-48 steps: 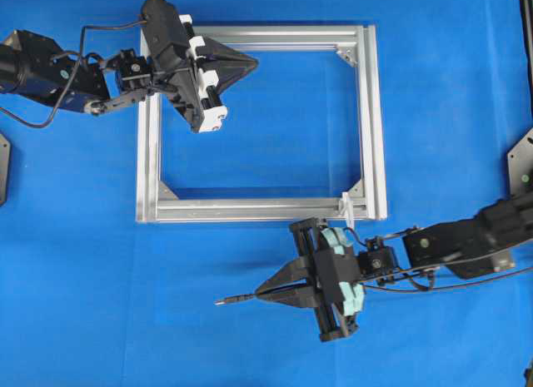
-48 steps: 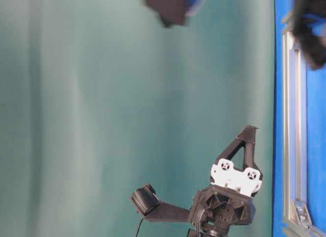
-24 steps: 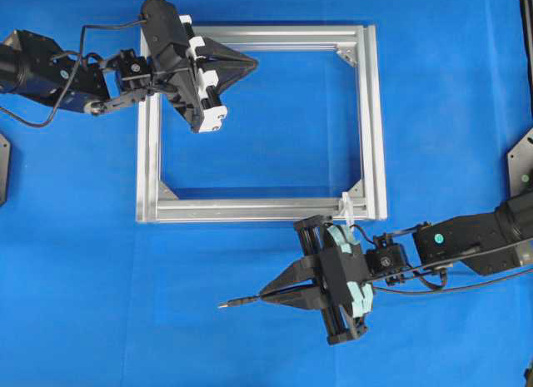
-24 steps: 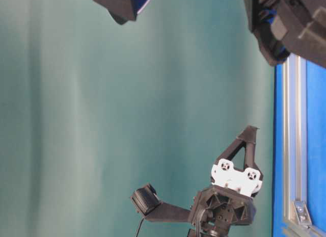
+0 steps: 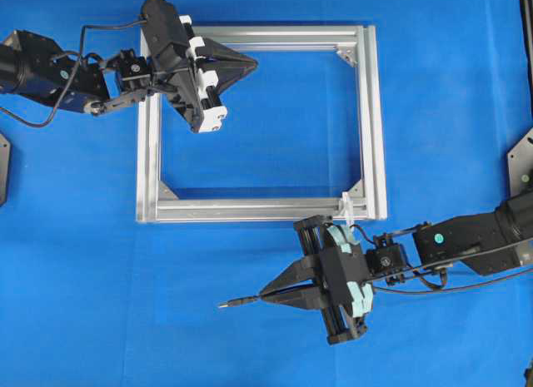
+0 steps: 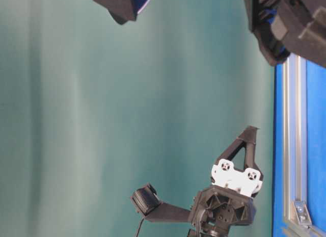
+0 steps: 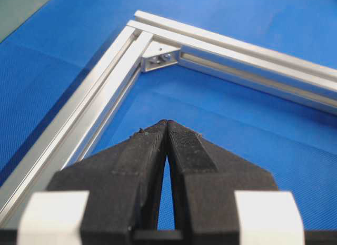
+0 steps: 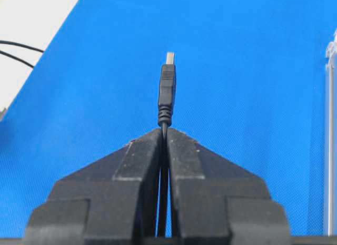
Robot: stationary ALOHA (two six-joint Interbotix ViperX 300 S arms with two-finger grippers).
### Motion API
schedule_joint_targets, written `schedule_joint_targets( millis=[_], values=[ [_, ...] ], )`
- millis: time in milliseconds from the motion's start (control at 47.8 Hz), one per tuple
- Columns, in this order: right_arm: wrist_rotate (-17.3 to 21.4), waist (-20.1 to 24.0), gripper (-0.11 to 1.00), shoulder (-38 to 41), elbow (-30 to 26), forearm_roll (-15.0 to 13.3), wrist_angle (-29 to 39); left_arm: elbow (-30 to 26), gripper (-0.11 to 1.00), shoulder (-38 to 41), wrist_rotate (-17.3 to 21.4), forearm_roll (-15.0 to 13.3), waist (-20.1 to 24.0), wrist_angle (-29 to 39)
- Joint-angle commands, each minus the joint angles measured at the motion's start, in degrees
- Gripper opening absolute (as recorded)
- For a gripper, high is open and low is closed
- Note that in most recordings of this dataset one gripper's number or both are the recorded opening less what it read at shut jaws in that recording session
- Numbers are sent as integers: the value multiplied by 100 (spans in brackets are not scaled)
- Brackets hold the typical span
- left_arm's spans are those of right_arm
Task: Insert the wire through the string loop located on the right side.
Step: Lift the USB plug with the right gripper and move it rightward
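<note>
The wire lies level, its plug tip pointing left in the overhead view, away from the string loop on the frame. The right gripper has its jaws clamped on it; the left gripper is clenched empty above the blue table.

The wire is hidden behind its plug by the right gripper; the string loop beside it is too small to be made out
</note>
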Motion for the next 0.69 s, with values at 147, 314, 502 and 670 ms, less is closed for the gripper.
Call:
schedule_joint_targets(
  millis=[147,314,502,670],
  values=[
    [0,9,-3,-176,-35,0,-26,-44,0,-167,-9,18,-18,-26],
    [0,9,-3,-176,-35,0,-26,-44,0,-176,-9,18,-18,-26],
    [0,9,-3,-176,-35,0,-26,-35,0,-167,-9,18,-35,-26],
    [0,9,-3,-202,35,9,70,-44,0,-167,-9,18,-53,-26]
  ],
)
